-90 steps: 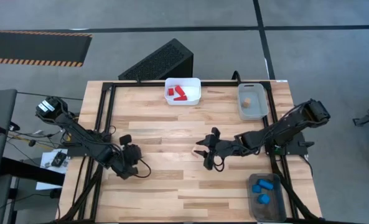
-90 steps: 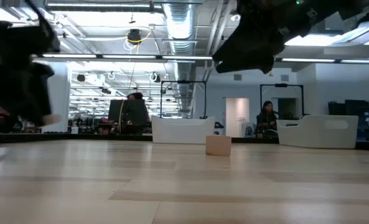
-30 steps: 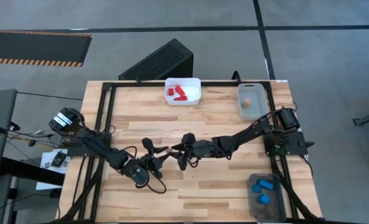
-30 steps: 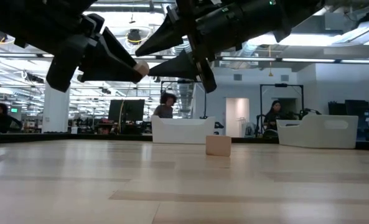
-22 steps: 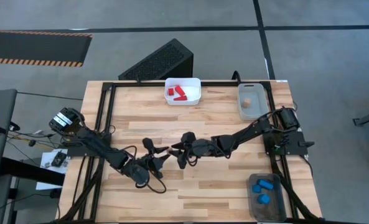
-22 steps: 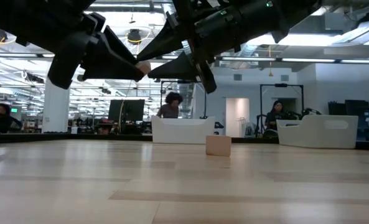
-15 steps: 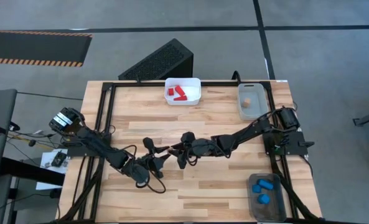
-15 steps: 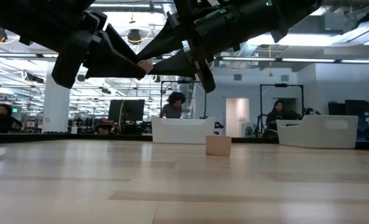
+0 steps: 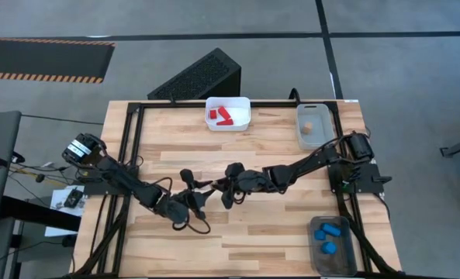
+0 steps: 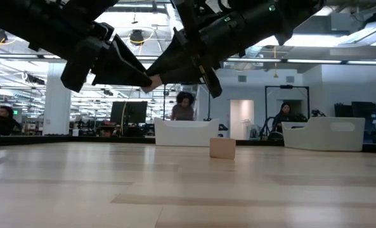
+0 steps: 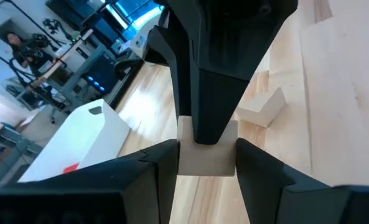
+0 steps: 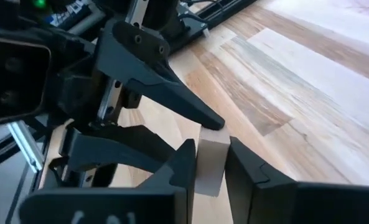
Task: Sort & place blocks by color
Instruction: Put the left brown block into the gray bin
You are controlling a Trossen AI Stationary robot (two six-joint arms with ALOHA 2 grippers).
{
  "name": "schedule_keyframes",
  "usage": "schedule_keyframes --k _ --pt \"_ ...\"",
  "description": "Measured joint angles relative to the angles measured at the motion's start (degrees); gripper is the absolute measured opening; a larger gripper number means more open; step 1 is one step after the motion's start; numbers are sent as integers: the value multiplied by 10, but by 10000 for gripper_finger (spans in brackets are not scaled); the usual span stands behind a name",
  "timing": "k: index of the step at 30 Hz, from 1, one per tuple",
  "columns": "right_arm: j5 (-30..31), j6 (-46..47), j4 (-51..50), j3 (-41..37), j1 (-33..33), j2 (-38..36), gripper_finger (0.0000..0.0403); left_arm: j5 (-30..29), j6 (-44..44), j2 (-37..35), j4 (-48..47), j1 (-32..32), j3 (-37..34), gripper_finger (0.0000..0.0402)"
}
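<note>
A small pale wood block (image 11: 206,158) is up in the air above the middle of the table, between my two grippers. My left gripper (image 9: 196,194) comes from the table's left and is shut on it. My right gripper (image 9: 224,187) comes from the right and is shut on the same block (image 12: 210,163). In the low view the block (image 10: 154,81) shows well above the board. A second pale piece (image 10: 222,148) rests flat on the table below, also seen in the left wrist view (image 11: 262,107). My left gripper pinches the pale block's two side faces (image 11: 185,163) between its two fingers (image 11: 162,171), reaching roughly level from the table's left. The block is lifted clear of the table. My right gripper pinches the same block on its other pair of faces (image 12: 203,168) between its fingers (image 12: 183,169), coming roughly level from the table's right, crosswise to the left fingers. One of its fingers (image 11: 212,93) covers the block's upper face.
A white bin (image 9: 243,113) with red pieces stands at the far edge. A clear bin (image 9: 315,141) holding a pale piece is at the far right. A grey bin (image 9: 318,252) with blue blocks sits in the near right corner. A black frame rims the table.
My right gripper's fingers have drawn together onto the block that my left gripper holds up. My left gripper and the block have risen, and my right gripper has sunk a little toward the table while staying over its middle.
</note>
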Motion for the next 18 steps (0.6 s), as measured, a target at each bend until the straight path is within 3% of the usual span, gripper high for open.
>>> schedule_keyframes --k 4,11,18 --pt "-3 -17 -67 -4 -4 0 71 -4 -39 -3 9 0 5 120" --pt "39 -18 -208 -1 -7 -55 71 14 -155 -1 -99 0 2 120" --pt "164 18 -414 -11 -2 -154 71 31 -197 -1 -133 -1 2 121"
